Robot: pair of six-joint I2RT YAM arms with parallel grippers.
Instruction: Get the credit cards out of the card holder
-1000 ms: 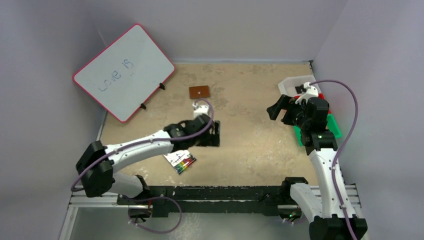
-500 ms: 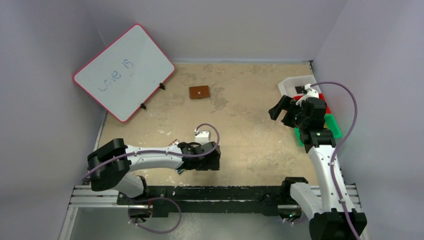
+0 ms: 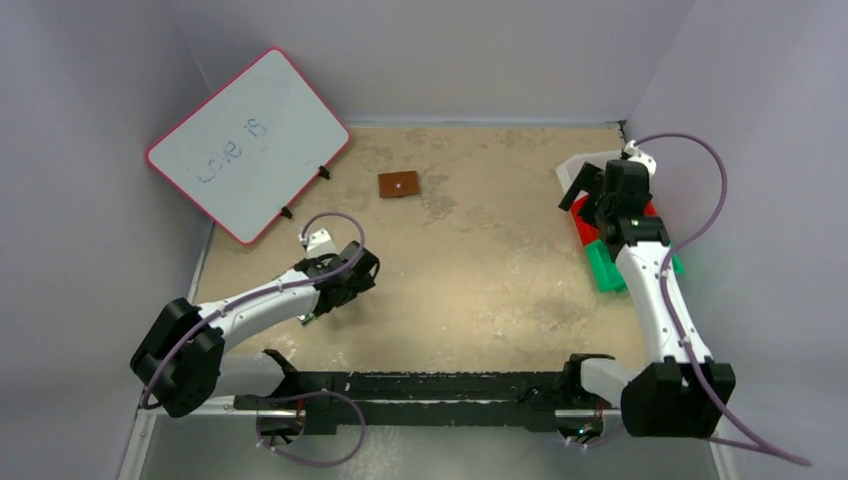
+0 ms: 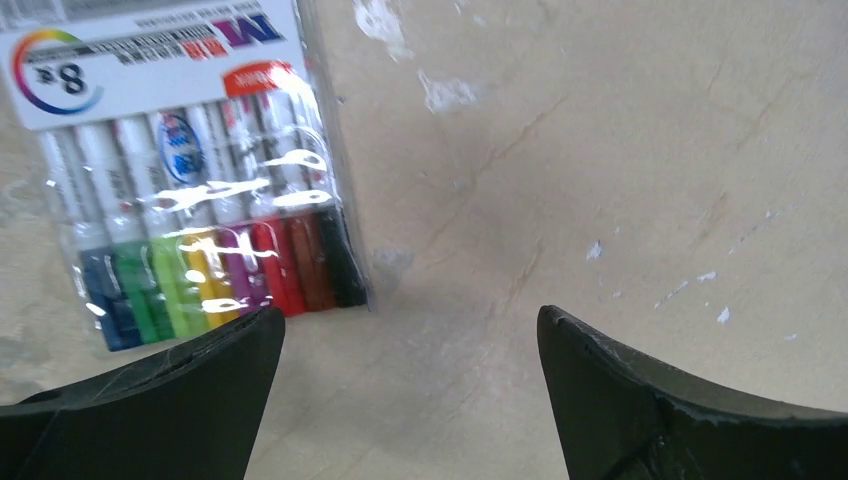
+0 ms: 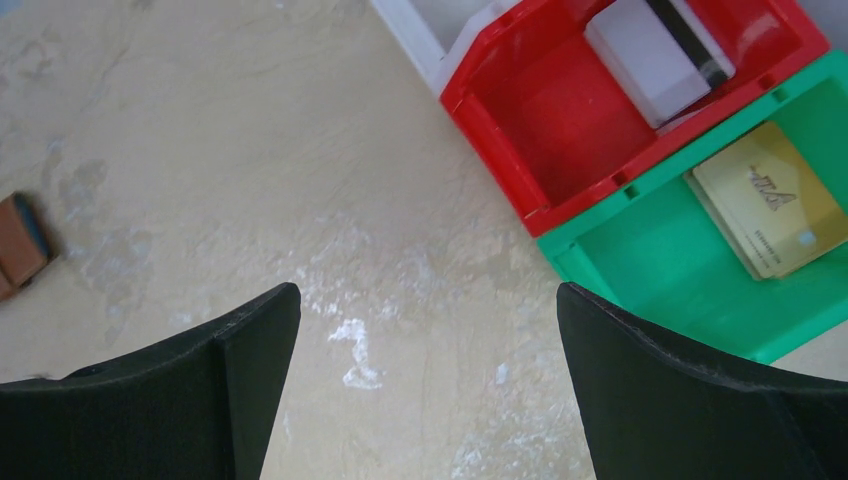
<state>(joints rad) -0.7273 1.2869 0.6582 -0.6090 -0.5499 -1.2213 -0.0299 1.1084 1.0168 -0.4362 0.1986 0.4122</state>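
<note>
Both left gripper (image 4: 410, 330) and right gripper (image 5: 428, 300) gape empty. Card holder (image 3: 399, 184) lies shut far mid-table; grey card (image 5: 660, 50) in red bin (image 5: 495, 135), gold card (image 5: 770, 200) in green bin (image 5: 640, 265). Likely wrap-up; you'd next confirm the black card, unseen here

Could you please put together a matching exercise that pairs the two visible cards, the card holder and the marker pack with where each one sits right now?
Things:
1. grey card with dark stripe
2. gold card
3. card holder
4. marker pack

Places:
A. in the green bin
B. alone on the table, far middle
C. in the red bin
D. on the table beside the left gripper

Pairs: 1-C, 2-A, 3-B, 4-D.
</note>
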